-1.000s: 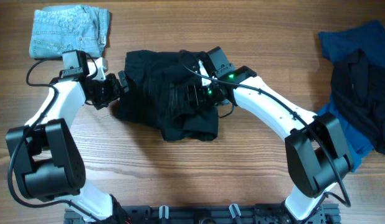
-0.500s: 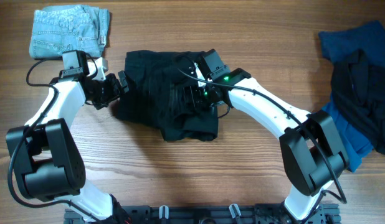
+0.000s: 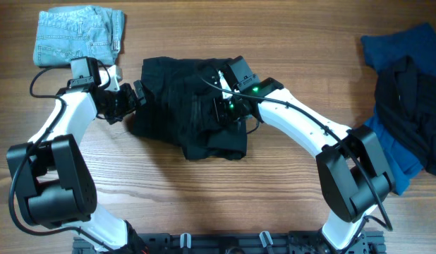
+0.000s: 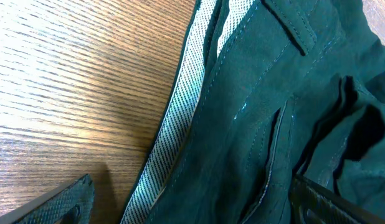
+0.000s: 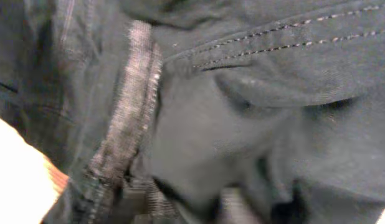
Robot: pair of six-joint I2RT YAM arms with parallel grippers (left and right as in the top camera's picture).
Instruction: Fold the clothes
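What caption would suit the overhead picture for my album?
Left gripper beside crumpled black shorts, right gripper down on their middle; denim shorts and a blue-and-black heap lie off to either side.

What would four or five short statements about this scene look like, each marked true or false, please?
1. The black shorts lie in the middle of the table. True.
2. The pale-blue denim shorts lie on the robot's right. False: they lie at the far left corner.
3. The left gripper is clamped on the denim shorts. False: it is open at the left edge of the black shorts.
4. The right gripper is down on the black shorts. True.
5. The dark blue and black garments are heaped at the right edge. True.
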